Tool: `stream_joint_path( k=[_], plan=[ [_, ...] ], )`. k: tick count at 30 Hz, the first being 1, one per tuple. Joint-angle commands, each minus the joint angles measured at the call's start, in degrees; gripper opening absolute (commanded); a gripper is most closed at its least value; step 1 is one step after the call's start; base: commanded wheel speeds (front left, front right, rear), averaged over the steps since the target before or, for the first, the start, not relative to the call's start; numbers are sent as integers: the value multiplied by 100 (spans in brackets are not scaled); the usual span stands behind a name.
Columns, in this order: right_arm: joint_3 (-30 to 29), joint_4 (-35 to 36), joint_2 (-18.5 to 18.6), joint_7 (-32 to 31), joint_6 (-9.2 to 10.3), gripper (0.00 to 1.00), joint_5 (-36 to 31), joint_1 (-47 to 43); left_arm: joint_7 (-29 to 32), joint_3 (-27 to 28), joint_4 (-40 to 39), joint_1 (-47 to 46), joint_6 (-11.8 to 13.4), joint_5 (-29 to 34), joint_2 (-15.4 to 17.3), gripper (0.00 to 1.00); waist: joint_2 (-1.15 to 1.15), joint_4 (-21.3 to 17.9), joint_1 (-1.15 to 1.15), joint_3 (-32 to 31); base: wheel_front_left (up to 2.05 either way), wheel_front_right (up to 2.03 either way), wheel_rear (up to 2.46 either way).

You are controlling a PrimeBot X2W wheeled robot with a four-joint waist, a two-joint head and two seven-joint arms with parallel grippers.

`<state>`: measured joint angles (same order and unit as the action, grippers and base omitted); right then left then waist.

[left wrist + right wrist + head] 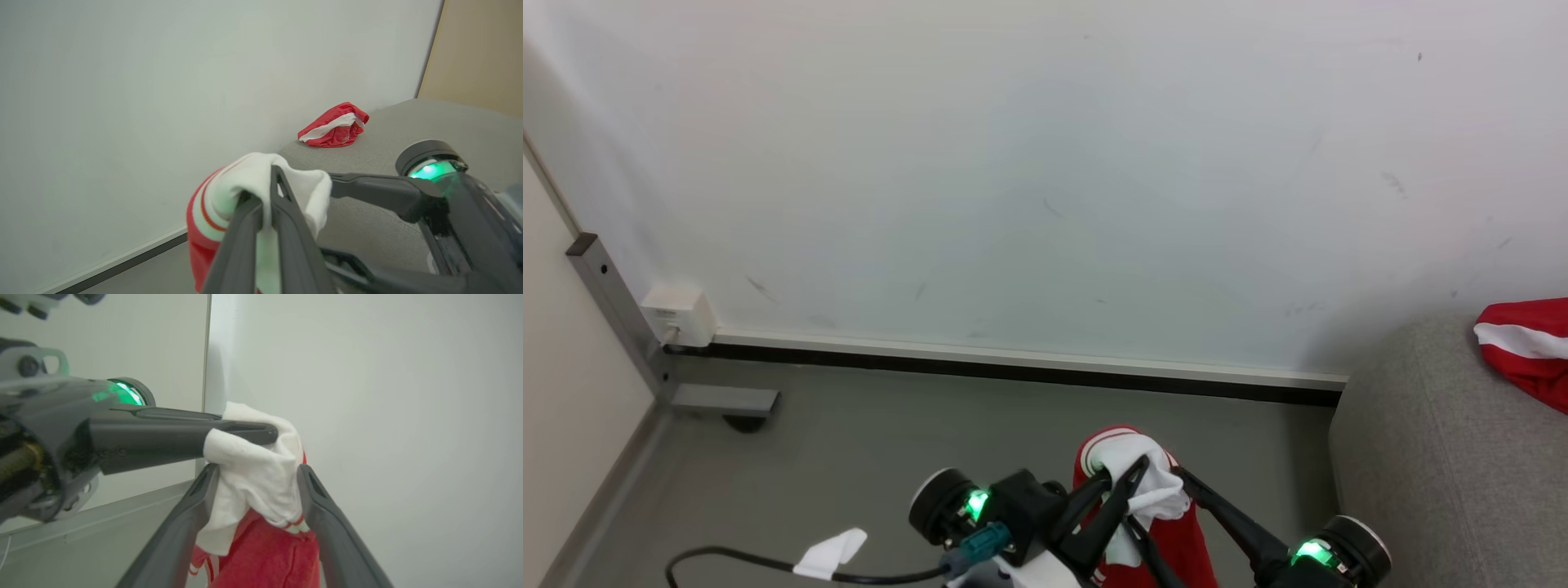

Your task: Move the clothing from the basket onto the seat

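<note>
Pinching the soft red, white-trimmed jersey at lower centre in my left gripper, right gripper spread astride it, I hold it aloft for the grey fabric sofa at lower right.

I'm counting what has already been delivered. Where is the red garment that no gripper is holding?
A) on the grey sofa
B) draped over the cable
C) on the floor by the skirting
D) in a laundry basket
A: the loose red garment lies on the grey sofa, apart from the other garment, which hangs from the left gripper, its jaws shut on the cloth.
</note>
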<state>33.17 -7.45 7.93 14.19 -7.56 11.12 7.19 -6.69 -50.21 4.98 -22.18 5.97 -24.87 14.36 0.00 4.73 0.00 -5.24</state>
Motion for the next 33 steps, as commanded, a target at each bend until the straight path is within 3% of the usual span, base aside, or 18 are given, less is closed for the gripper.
stream_joint_path(
  k=[1,17,18,19,20,25,26,27,28,33],
  plan=[
    [-58,-53,72,9,15,100,50,48,-33,-37,-14,-57,-37,82,-27,0,0,-16,0,5,0,0,0],
    [-285,-339,48,44,15,100,138,-56,337,-373,-800,-78,-417,-162,57,0,0,-168,0,29,0,0,0],
    [-274,-361,50,41,15,93,161,-47,346,-379,-827,-72,-421,-179,63,0,0,-175,0,32,0,0,0],
    [-263,-376,55,43,15,39,181,-32,353,-394,-839,-67,-426,-191,76,0,0,-182,0,33,0,0,0],
    [-241,-383,63,44,15,0,202,-14,366,-395,-832,-57,-426,-201,89,0,0,-190,0,34,0,0,0],
    [-254,-337,114,67,15,0,336,53,324,-383,-701,-6,-355,-172,162,0,0,-260,0,47,0,0,0],
    [-274,-336,129,71,15,0,355,53,283,-359,-665,5,-326,-148,174,20,0,-282,0,50,0,0,0],
    [-292,-333,144,74,15,0,367,53,268,-344,-599,6,-272,-73,220,49,0,-313,0,55,0,0,0],
    [-319,-331,152,77,15,0,378,50,245,-339,-553,25,-239,-48,238,100,0,-350,0,63,0,0,0],
    [-541,-271,195,90,15,0,387,-14,75,-308,-350,179,-132,-101,238,100,0,-588,0,116,0,0,0]
  ],
)
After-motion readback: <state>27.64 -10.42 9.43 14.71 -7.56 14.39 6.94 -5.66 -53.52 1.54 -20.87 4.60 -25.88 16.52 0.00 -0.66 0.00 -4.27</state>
